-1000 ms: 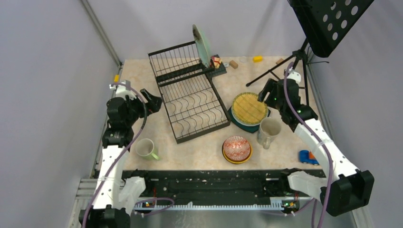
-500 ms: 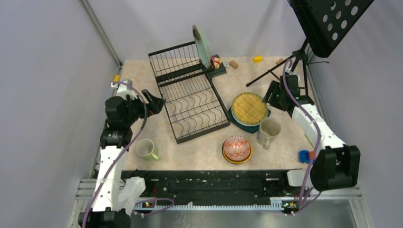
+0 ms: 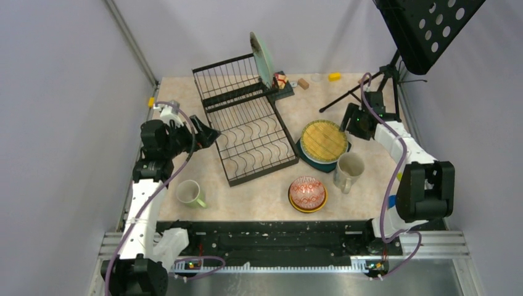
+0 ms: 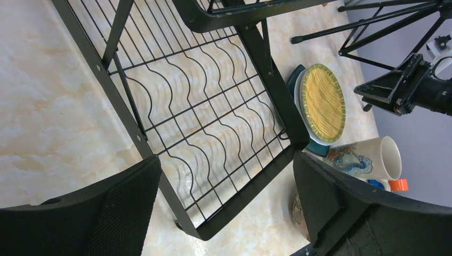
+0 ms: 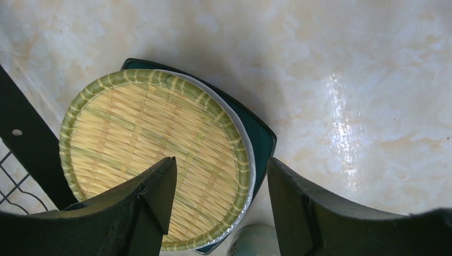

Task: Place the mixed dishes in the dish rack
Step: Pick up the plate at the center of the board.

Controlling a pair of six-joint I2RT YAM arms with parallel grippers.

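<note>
I see right gripper (image 5: 221, 162) spread, empty — hovering over cream-yellow plate (image 5: 144, 154) atop stack just right of dish rack (image 3: 262, 172). Left gripper (image 4: 226, 160) spread too, at rack's left edge. Pale teal plate (image 3: 260, 58) upright at rack's far end.

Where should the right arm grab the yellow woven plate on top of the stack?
Probably grip the rim of the yellow plate at its far right edge, from above, where the right gripper hangs with jaws open. It lies flat on a white plate, so only the rim offers hold; the dish rack crowds its left.
</note>
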